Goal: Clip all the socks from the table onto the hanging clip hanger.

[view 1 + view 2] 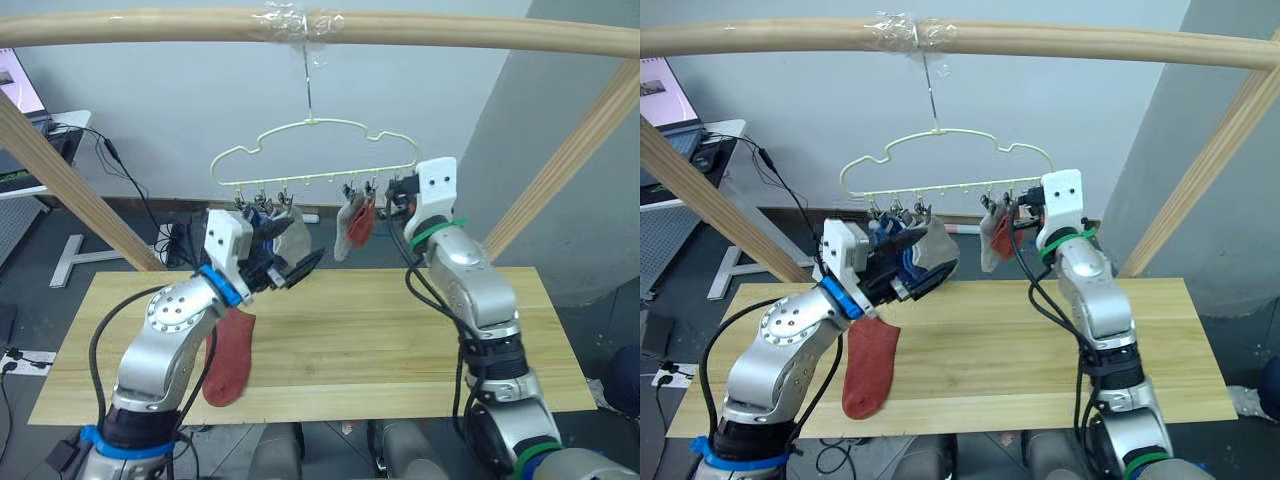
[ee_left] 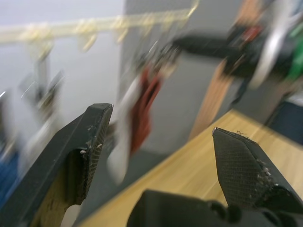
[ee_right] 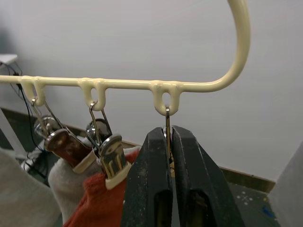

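My right gripper (image 3: pixel 168 156) is raised to the right end of the clip hanger (image 1: pixel 315 150), which hangs by its hook from the wooden pole (image 1: pixel 320 28), and its fingers (image 3: pixel 149 189) are pressed together on the thin metal clip (image 3: pixel 167 130) dangling from the last loop of the bar. Just beside that clip, a rust-red sock (image 3: pixel 97 205) and a light grey sock (image 1: pixel 346 232) hang from the next two clips. My left gripper (image 2: pixel 161 142) is lifted below the left part of the hanger, its fingers (image 2: pixel 90 142) spread wide with nothing between them; the socks hanging there, two blue socks (image 1: pixel 262 222) and another light grey sock (image 1: pixel 935 248), sit just beyond the fingertips, and I cannot tell whether they touch. One more rust-red sock (image 1: pixel 868 368) lies flat on the desk (image 1: pixel 400 330) near its front left edge, partly hidden behind my left forearm, well below both pairs of fingers.
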Controlling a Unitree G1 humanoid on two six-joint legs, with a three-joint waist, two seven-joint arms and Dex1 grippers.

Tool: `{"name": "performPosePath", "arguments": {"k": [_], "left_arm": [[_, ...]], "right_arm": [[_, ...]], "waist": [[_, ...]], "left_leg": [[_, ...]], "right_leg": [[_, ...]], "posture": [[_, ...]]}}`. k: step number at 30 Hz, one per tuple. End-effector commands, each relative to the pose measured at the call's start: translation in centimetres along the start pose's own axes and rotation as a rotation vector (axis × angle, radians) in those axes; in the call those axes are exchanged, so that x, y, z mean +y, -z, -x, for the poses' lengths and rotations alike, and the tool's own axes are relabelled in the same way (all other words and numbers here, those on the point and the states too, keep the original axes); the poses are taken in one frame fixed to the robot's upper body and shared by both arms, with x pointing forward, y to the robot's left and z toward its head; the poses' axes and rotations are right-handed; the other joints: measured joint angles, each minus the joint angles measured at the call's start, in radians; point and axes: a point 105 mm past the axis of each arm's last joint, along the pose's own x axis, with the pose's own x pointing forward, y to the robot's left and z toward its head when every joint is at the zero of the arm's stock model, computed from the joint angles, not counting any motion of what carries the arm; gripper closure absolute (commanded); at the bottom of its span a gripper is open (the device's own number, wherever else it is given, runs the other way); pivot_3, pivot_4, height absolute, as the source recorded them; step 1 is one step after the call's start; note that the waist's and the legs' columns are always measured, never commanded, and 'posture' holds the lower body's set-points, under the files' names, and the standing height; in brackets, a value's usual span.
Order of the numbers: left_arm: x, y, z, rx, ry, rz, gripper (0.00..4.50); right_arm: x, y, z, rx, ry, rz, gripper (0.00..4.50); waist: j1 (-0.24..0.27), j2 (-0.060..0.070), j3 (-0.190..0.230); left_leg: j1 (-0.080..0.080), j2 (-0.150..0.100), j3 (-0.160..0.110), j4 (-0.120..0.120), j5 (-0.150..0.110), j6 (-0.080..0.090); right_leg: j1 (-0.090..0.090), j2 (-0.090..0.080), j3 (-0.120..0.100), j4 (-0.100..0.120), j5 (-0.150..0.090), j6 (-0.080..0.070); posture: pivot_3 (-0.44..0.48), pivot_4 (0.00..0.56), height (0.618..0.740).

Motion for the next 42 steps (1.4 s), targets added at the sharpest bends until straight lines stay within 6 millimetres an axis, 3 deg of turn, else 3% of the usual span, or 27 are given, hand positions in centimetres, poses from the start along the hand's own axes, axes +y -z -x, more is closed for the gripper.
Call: {"name": "performPosePath", "arguments": {"k": [1,6,12,18,23,29,35,42], "left_arm": [[1.5,4.6,3.0,0.195,-0.1,-0.039,0.65],[2.6,10.0,6.8,0.421,-0.2,-0.046,0.65],[3.7,14.3,9.5,0.573,-0.343,0.083,0.65],[2.4,16.6,8.4,0.58,-0.293,0.267,0.65],[2.5,18.1,8.4,0.65,-0.283,0.262,0.65],[0.5,20.2,9.7,0.764,-0.181,0.233,0.65],[-0.3,20.0,9.5,0.731,-0.16,0.264,2.41],[-0.7,17.6,7.1,0.588,-0.115,0.325,4.49]], "right_arm": [[-0.8,-1.4,0.8,0.055,-0.121,0.039,4.49],[-1.7,-2.7,1.1,0.127,-0.193,-0.009,4.49],[-1.9,-3.7,0.9,0.157,-0.208,-0.074,4.49],[-2.2,-3.3,0.7,0.187,-0.179,-0.139,4.49],[-2.2,-3.2,0.8,0.195,-0.175,-0.134,4.49],[-2.4,-3.3,0.8,0.199,-0.168,-0.129,4.49],[-2.8,-3.4,0.9,0.203,-0.163,-0.128,4.5],[-3.4,-3.7,0.9,0.222,-0.164,-0.163,4.5]], "waist": [[-0.001,0.0,0.0],[0.003,0.0,0.0],[0.003,0.0,0.001],[0.004,0.0,0.001],[0.004,0.0,0.001],[0.003,0.0,0.001],[0.002,0.001,0.0],[0.003,0.001,0.0]], "left_leg": [[0.001,0.0,0.0,0.0,0.0,0.0],[0.001,0.0,0.0,0.0,0.0,0.0],[0.001,0.0,0.0,0.0,0.0,0.0],[0.001,0.0,0.0,0.0,0.0,0.0],[0.001,0.0,0.0,0.0,0.0,0.0],[0.001,0.0,0.0,0.0,0.0,0.0],[0.003,0.0,0.0,-0.001,0.0,0.0],[0.003,-0.001,0.001,-0.001,0.0,0.0]], "right_leg": [[0.0,0.0,0.0,0.0,0.0,0.0],[0.001,-0.001,0.0,0.0,0.0,0.0],[0.0,-0.001,0.001,0.0,0.0,-0.001],[0.0,-0.001,0.0,0.0,0.0,-0.001],[0.0,-0.001,-0.001,0.0,0.0,-0.001],[0.001,-0.001,0.0,0.0,0.0,-0.001],[0.001,-0.002,0.001,0.0,0.0,-0.001],[0.001,-0.002,0.001,0.0,0.0,0.0]], "posture": [[-0.1,0.2,0.74],[-0.099,0.208,0.74],[-0.1,0.212,0.74],[-0.09,0.216,0.74],[-0.098,0.214,0.74],[-0.104,0.211,0.74],[-0.109,0.205,0.74],[-0.112,0.202,0.74]]}}
